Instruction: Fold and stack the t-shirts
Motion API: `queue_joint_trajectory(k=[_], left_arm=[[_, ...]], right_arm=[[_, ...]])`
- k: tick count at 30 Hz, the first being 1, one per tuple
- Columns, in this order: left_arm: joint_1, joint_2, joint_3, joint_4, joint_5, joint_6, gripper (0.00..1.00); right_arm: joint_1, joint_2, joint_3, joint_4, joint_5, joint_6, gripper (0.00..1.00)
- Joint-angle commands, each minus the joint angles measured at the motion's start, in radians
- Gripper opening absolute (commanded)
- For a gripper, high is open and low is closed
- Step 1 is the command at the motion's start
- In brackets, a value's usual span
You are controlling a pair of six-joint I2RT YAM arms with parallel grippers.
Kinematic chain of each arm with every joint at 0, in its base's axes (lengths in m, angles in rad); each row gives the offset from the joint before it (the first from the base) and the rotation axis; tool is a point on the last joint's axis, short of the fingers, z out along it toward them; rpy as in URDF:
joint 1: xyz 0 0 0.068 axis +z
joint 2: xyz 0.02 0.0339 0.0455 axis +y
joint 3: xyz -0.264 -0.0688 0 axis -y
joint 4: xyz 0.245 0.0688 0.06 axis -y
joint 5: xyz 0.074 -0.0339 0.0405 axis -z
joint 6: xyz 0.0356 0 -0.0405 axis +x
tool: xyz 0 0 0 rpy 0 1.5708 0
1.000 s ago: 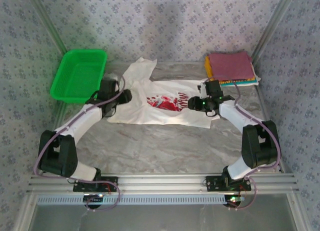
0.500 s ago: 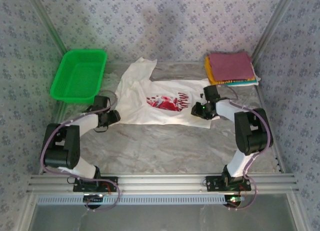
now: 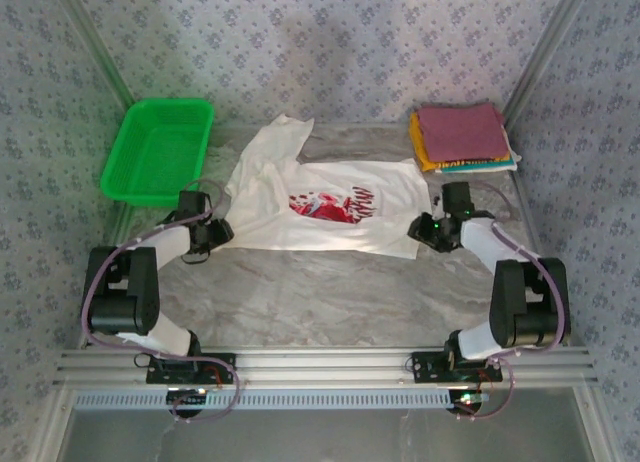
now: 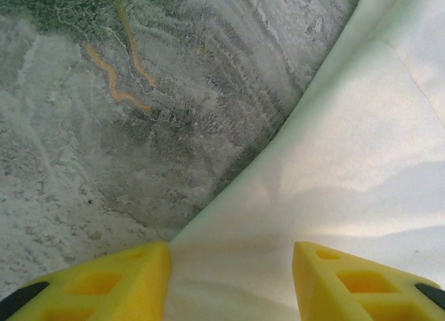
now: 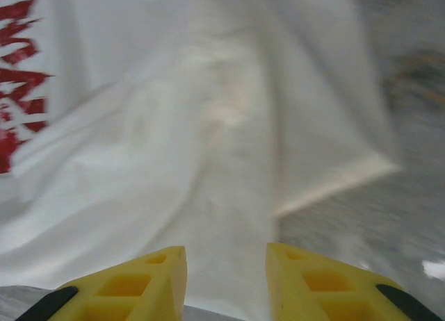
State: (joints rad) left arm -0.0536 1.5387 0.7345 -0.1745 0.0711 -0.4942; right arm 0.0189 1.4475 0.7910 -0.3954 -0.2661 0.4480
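I am looking at the white t-shirt (image 3: 320,207) lying spread flat across the middle of the table (image 3: 330,292), graphic up and not yet folded. I am keeping the left gripper (image 3: 213,232) at its left edge with the fingers spread, the cloth's edge running between them in the wrist view. The right gripper (image 3: 428,229) is sitting at the right edge, also spread, with white cloth lying between its fingers (image 5: 132,279). Neither seems to be pinching anything. The stack of folded shirts (image 3: 462,134), maroon on top, is sitting at the far right corner. I am judging the job partly done: this shirt is needing every fold, then a place on the stack.
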Motion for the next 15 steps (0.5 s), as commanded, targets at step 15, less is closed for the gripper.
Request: queue_joint_trajectory(k=[15], left_arm=[[0.058, -0.175, 0.020, -0.182, 0.019, 0.016, 0.55]], right_arm=[[0.039, 0.088, -0.068, 0.055, -0.096, -0.055, 0.09]])
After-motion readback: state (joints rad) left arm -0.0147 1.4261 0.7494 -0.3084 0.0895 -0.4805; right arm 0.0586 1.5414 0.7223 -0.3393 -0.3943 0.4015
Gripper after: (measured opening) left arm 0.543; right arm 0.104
